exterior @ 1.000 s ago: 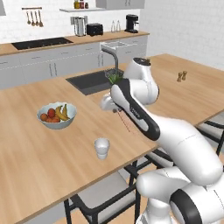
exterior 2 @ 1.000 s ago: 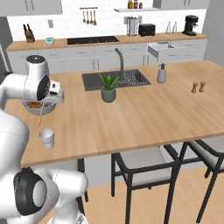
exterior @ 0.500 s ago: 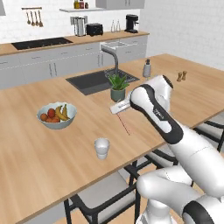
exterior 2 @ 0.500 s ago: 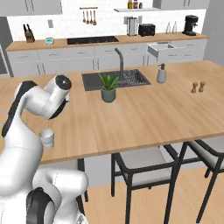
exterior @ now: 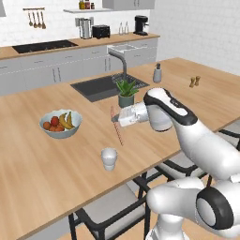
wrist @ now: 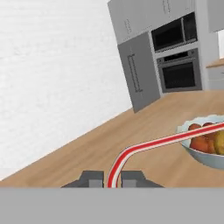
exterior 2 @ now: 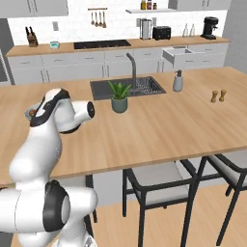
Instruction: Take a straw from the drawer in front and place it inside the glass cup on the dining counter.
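Note:
My gripper (exterior: 117, 118) is shut on the thin red-pink straw (exterior: 117, 129), which hangs nearly upright above the dining counter (exterior: 47, 168). In the hand view the straw (wrist: 144, 146) rises from between the fingertips (wrist: 92, 179) and bends off to the right. The small glass cup (exterior: 108, 158) stands upright near the counter's front edge, a little forward and left of the straw's lower end and apart from it. The drawer (exterior 2: 181, 54) is pulled open in the wall-side cabinets at the back.
A fruit bowl (exterior: 61, 123) sits left of the gripper and shows at right in the hand view (wrist: 205, 142). Behind the gripper are a potted plant (exterior: 125, 93), a dark sink (exterior: 101, 87) with faucet and a soap dispenser (exterior: 158, 73). Shakers (exterior: 194, 82) stand far right.
The arm has swung its elbow out to the right and the hand has turned. The straw stays held and now hangs slightly nearer the cup.

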Tool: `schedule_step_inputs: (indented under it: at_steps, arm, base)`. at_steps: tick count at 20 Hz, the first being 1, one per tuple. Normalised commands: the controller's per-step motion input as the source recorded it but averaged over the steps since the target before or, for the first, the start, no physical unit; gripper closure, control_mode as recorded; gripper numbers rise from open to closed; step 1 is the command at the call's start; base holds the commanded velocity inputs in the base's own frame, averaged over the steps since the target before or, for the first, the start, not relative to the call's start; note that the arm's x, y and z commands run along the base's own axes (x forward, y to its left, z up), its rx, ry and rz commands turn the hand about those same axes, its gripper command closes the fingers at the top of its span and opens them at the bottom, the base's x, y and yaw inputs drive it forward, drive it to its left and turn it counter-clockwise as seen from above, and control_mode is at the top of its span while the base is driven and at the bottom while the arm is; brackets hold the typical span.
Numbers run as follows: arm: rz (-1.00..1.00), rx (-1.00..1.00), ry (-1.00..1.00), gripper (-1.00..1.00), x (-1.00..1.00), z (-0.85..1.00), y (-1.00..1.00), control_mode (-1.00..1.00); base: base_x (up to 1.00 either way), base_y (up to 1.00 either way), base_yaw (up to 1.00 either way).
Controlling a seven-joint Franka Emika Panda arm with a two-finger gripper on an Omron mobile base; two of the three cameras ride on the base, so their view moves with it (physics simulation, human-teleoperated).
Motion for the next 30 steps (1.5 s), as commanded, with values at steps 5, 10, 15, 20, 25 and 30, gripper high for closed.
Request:
schedule_step_inputs:
  at_steps: [5, 10, 15, 20, 25, 30]
  arm:
    - [0.24, 0.24, -0.1, 1.0, 0.0, -0.11, 0.22, -1.0]
    - [0.13, 0.18, -0.05, 1.0, 0.12, -0.17, 0.0, -1.0]
    - [0.06, 0.07, 0.0, 1.0, 0.05, -0.16, 0.0, -1.0]
    - [0.02, 0.0, 0.0, 1.0, 0.0, -0.21, 0.03, -1.0]
    - [0.01, 0.0, -0.03, 1.0, 0.1, -0.13, 0.07, -1.0]
    - [0.0, 0.0, -0.06, 1.0, 0.18, -0.2, 0.03, -1.0]
  base:
    - [0.0, 0.0, 0.0]
    - [0.0, 0.0, 0.0]
    - [0.0, 0.0, 0.0]
    - [0.0, 0.0, 0.0]
    - [0.0, 0.0, 0.0]
    - [0.0, 0.0, 0.0]
